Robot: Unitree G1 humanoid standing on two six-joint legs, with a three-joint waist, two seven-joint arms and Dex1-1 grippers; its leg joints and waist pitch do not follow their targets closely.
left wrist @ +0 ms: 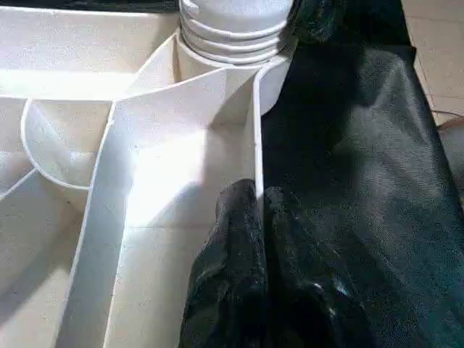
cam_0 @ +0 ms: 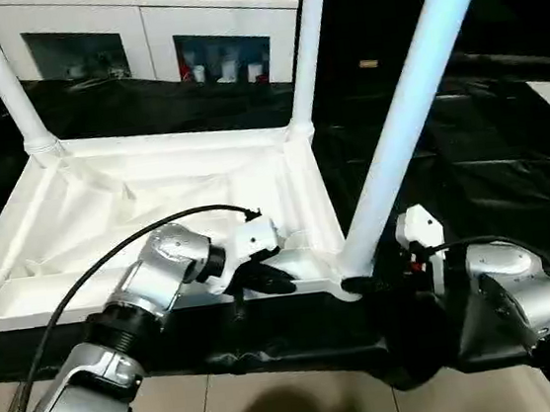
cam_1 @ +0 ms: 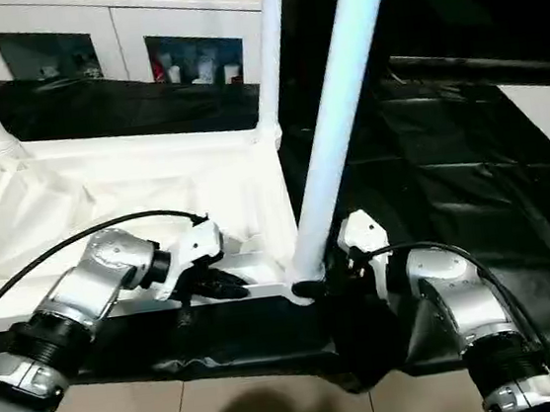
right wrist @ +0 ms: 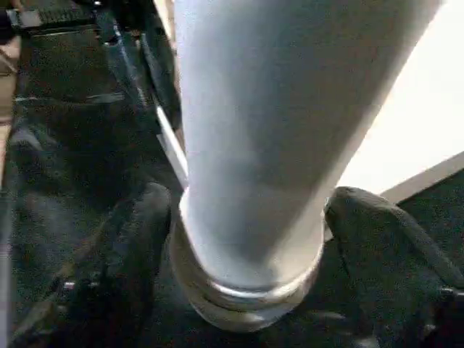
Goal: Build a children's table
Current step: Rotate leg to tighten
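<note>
The children's table top (cam_0: 107, 210) lies upside down on the black-draped work table, ribbed underside up. Three white legs stand in its corner sockets: far left (cam_0: 2, 78), far right (cam_0: 302, 54) and near right (cam_0: 412, 101). My left gripper (cam_0: 263, 279) is shut on the thin near rim wall (left wrist: 255, 130), one finger on each side, close to the near right socket. My right gripper (right wrist: 250, 217) is open around the base of the near right leg (right wrist: 254, 130). One black finger (right wrist: 134, 246) stands close on each side of the leg, just above its ribbed end.
The black cloth (cam_0: 509, 169) stretches away to the right of the table top. A white cabinet with glass doors (cam_0: 146, 32) stands behind the work table. The table's front edge and the tiled floor (cam_0: 278, 405) lie right below my forearms.
</note>
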